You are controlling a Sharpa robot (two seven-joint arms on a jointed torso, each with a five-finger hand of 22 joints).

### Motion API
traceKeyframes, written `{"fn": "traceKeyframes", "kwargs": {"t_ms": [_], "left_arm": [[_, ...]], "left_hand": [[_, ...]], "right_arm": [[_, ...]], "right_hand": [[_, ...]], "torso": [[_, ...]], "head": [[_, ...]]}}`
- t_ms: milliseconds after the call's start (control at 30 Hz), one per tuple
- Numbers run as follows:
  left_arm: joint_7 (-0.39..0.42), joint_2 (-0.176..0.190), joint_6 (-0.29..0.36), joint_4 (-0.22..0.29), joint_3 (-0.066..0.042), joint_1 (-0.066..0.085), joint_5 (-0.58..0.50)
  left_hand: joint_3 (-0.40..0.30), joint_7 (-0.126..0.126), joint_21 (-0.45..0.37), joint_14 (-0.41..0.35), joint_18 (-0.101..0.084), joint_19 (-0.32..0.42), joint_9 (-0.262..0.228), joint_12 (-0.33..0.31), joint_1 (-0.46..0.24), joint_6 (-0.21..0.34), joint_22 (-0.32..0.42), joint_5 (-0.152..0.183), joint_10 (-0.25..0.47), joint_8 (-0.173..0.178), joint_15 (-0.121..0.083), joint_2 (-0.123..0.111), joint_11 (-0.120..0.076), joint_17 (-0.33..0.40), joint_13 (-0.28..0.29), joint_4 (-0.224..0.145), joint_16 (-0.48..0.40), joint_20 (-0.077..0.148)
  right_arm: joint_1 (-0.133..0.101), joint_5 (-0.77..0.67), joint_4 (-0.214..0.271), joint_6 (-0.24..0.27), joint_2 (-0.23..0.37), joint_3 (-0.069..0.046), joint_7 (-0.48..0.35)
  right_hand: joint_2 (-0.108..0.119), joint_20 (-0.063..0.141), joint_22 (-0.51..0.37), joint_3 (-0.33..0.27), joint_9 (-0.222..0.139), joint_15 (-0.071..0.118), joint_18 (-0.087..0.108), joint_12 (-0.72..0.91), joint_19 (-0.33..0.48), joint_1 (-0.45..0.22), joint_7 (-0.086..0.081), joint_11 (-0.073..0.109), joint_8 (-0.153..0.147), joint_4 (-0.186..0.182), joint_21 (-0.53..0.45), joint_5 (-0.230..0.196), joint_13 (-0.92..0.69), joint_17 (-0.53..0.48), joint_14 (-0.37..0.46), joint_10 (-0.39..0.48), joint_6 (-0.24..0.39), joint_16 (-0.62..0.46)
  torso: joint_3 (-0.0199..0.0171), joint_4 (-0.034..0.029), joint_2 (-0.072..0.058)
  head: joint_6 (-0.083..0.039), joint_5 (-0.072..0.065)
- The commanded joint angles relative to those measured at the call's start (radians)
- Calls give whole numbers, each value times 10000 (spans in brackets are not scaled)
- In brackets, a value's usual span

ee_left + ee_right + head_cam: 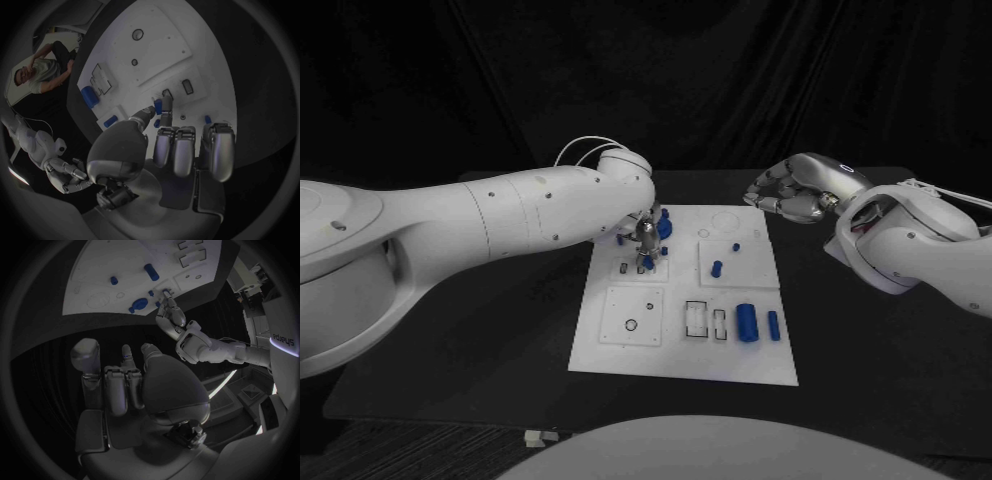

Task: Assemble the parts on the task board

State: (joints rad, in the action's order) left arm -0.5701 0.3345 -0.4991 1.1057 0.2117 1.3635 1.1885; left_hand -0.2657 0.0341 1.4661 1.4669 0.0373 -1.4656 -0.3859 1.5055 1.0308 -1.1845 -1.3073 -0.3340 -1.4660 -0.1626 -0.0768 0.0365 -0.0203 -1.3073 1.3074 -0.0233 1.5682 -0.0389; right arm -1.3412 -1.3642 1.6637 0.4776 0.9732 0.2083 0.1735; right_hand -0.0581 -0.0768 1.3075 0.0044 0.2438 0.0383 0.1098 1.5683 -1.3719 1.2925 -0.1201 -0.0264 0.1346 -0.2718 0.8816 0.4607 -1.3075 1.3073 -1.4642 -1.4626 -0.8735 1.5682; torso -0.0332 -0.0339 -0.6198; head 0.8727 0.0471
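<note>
The white task board point(687, 345) lies in the middle of the black table. My left hand point(643, 238) hovers over its far left quarter and pinches a small blue part point(158, 106) between thumb and a finger, just above two dark slots point(187, 87). A large blue cylinder point(664, 226) stands right behind that hand. My right hand point(790, 192) hangs above the table beyond the board's far right corner, fingers curled in with nothing in them. In the right wrist view the left hand point(172, 315) reaches onto the board point(112, 260).
More blue parts sit on the board: a small peg point(717, 268), a tiny one point(736, 244), and a thick cylinder point(747, 322) beside a slim one point(773, 323) near the right edge. Rectangular slots point(695, 317) and a round hole point(633, 325) lie in the near half.
</note>
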Motion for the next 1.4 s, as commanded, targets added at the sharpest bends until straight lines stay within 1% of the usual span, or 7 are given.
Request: {"fn": "traceKeyframes", "kwargs": {"t_ms": [33,267,567,833,1200,1233,1400], "left_arm": [[-279,128,266,172,-5,1,-3],[-581,437,391,397,-5,15,-3],[-678,758,612,720,-3,20,-3],[-527,778,811,734,-3,20,-3],[-517,1076,1121,959,-2,19,-3],[-476,1146,1231,1035,-2,20,-3],[-127,1523,1807,1493,-2,20,-5]], "left_hand": [[-96,29,-4,1039,-19,-155,-29,-51,-73,1,-1611,21,-573,-37,-90,-45,-51,-2635,2070,20,26,85],[-188,3,11,1039,-27,-186,-142,-52,-159,1,-1637,-45,-583,-63,-118,-31,-87,-2635,2066,51,26,120],[-340,-32,-51,1039,-15,-173,-338,-26,-319,17,-1601,-152,-620,-88,-158,-73,-127,-2635,2082,97,26,160],[-442,-38,-93,1039,-6,-155,-433,-40,-275,19,-1576,-211,-617,-107,-182,-148,-133,-2635,2070,1,26,183],[-239,-18,-137,1039,-7,-165,-692,-71,-897,17,-1583,783,-608,-119,-161,-251,-119,-2635,2043,451,26,180],[-131,-17,-149,1039,-6,-164,-741,-77,-1080,-3,-1582,1240,-604,-127,-144,-254,-120,-2635,2038,623,26,169],[218,45,-148,1039,-12,-184,-1053,22,-1396,318,-1613,1908,-661,-225,-102,-258,-75,-2635,2117,1053,26,130]], "right_arm": [[30,-28,-17,-32,-20,-7,152],[60,-28,-29,-40,-28,-6,167],[116,-28,-70,-101,-62,-6,195],[142,-28,-80,-116,-85,-6,206],[166,-28,-53,-120,-19,-6,181],[169,-28,-45,-119,-20,-6,189],[181,-305,20,-60,-65,-7,319]], "right_hand": [[19,15,1041,49,9,-61,94,25,57,79,-13,-59,-1,-18,-34,54,-2633,2635,-1066,-1082,-40,26],[20,15,1034,52,8,-62,99,25,67,84,-13,-59,-4,-21,-64,64,-2633,2635,-1066,-1082,-37,26],[27,12,1008,74,6,-64,115,25,106,125,-14,-64,-11,-22,-176,112,-2633,2635,-1066,-1082,-36,26],[32,11,1008,86,5,-65,115,25,107,151,-14,-66,-13,-14,-178,131,-2633,2635,-1066,-1082,-37,26],[191,10,999,97,8,-65,119,25,117,356,-17,-67,-14,91,-235,-154,-2633,2635,-1066,-1082,-69,26],[220,10,1004,99,8,-65,116,25,108,403,-16,-68,-16,118,-219,-220,-2633,2635,-1066,-1082,-72,26],[549,31,1107,18,18,-39,51,25,-74,753,-6,-45,-9,416,175,-840,-2633,2635,-1066,-1082,-130,26]], "torso": [[-3,-2,7],[-12,-4,20],[-86,-25,168],[-88,-31,169],[-83,-21,150],[-84,-21,149],[-90,-12,152]], "head": [[-1,40],[-1,37],[-1,84],[-1,80],[-1,43],[-1,34],[-1,26]]}}
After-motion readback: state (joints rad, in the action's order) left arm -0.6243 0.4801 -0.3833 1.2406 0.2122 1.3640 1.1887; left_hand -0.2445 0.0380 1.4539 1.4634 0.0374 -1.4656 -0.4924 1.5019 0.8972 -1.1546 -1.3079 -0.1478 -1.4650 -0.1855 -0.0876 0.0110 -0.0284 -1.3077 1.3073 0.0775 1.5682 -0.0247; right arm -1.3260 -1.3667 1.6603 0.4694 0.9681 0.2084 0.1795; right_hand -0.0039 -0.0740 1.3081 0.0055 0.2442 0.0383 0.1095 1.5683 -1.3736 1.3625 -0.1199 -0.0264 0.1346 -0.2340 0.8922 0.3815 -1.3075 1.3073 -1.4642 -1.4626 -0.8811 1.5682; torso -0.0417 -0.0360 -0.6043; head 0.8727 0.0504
